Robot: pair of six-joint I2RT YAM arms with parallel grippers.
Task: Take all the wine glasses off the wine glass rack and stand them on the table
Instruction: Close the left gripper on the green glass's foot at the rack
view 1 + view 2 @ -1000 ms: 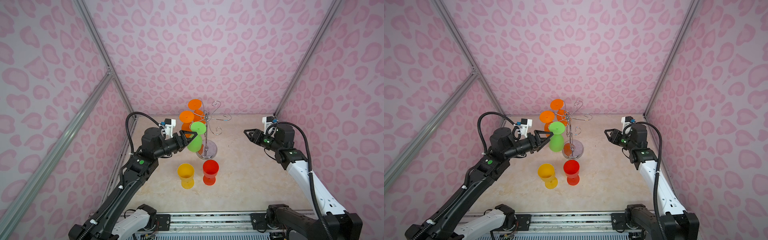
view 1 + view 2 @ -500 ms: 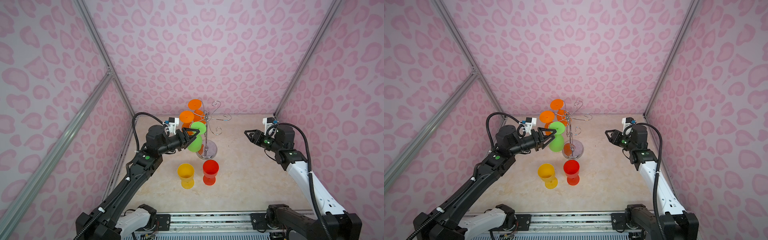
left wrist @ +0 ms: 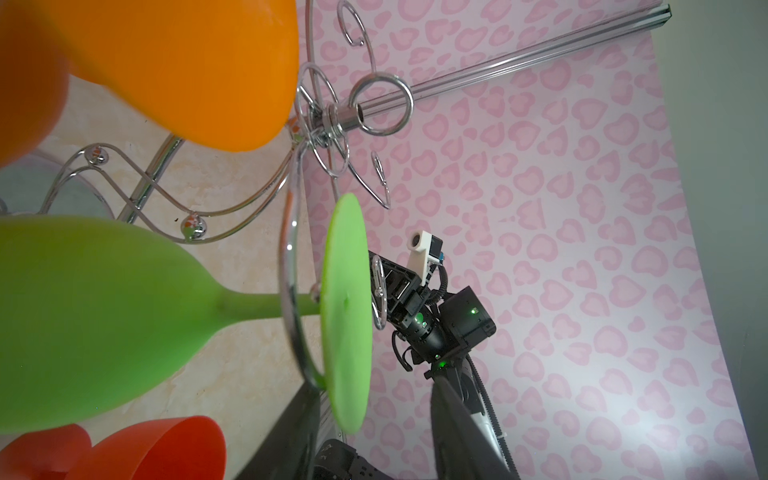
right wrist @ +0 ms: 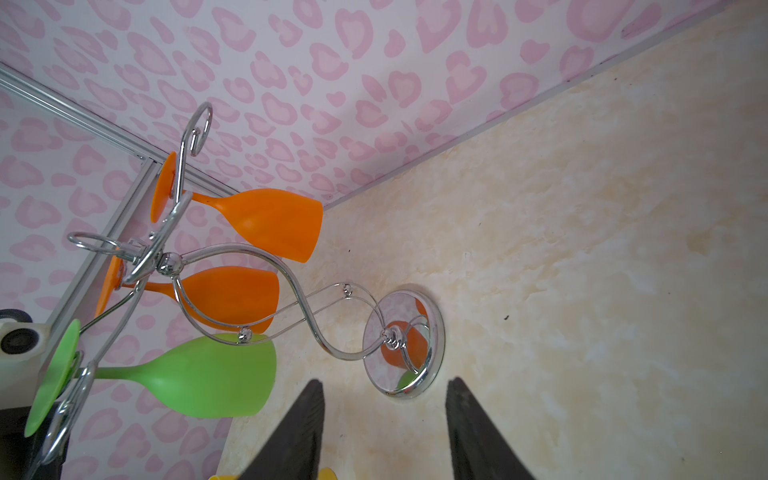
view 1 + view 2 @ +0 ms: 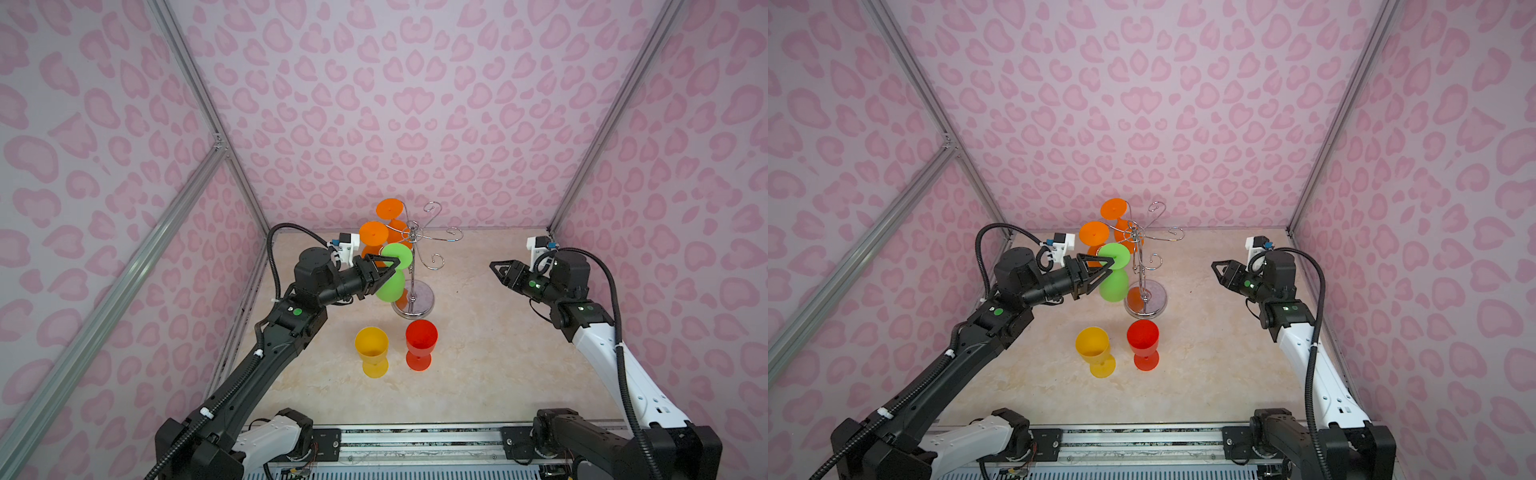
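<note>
- I see the wine glass rack [image 5: 422, 301] standing upright near the middle of the tabletop [image 5: 498, 353], toward the back wall.
- The green wine glass [image 5: 390, 286] hangs upside down from a rack arm at about 7 to 8 o'clock from the pole. Its foot sits on top of the wire and its bowl points down.
- In the left wrist view the green stem passes through the wire loop, with the foot just beyond it.
- My left gripper [image 5: 392, 268] reaches in from 9 o'clock. Its fingers sit either side of the green foot's rim, one above it and one below.
- The left jaws do not yet pinch the foot but only bracket it.
- Two orange wine glasses [image 5: 373, 233] hang inverted at roughly 10 and 11 o'clock from the pole.
- A yellow wine glass [image 5: 371, 347] stands upright on the table at about 7 o'clock from the rack base. A red wine glass [image 5: 421, 334] stands at 6 o'clock, and the two are near each other but apart.
- My right gripper [image 5: 496, 270] hangs at 3 o'clock from the rack, well apart from it. Its jaws are spread with nothing between them, and the right wrist view shows this clearly.
</note>
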